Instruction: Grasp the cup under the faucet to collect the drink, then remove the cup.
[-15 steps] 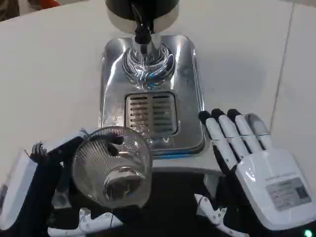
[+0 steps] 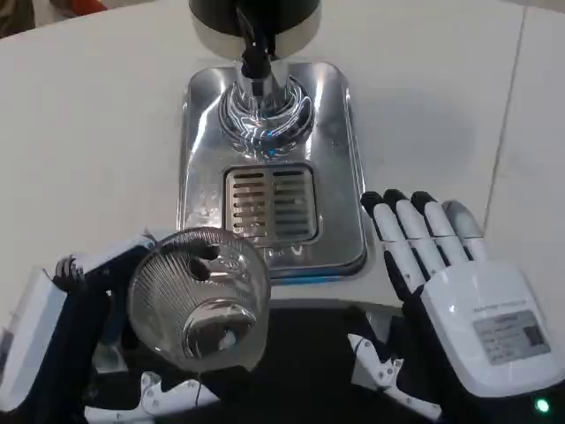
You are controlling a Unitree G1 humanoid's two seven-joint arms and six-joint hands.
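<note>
The left hand (image 2: pixel 62 327) clamps the cup (image 2: pixel 199 296), held at 7 o'clock from the drip tray (image 2: pixel 340 177), off the worktop (image 2: pixel 88 132). The right hand (image 2: pixel 450 283) waits at 4 o'clock, fingers extended and apart, holding nothing. Step in hand, as judged: carrying the cup to the faucet (image 2: pixel 256 62). Next move: advance toward 12 o'clock and align the cup under the spout, above the grate (image 2: pixel 269 203).

The top edge cuts off the drink dispenser (image 2: pixel 254 22), and the clear ribbed cup (image 2: pixel 199 296) hides part of the left hand (image 2: pixel 84 305).
</note>
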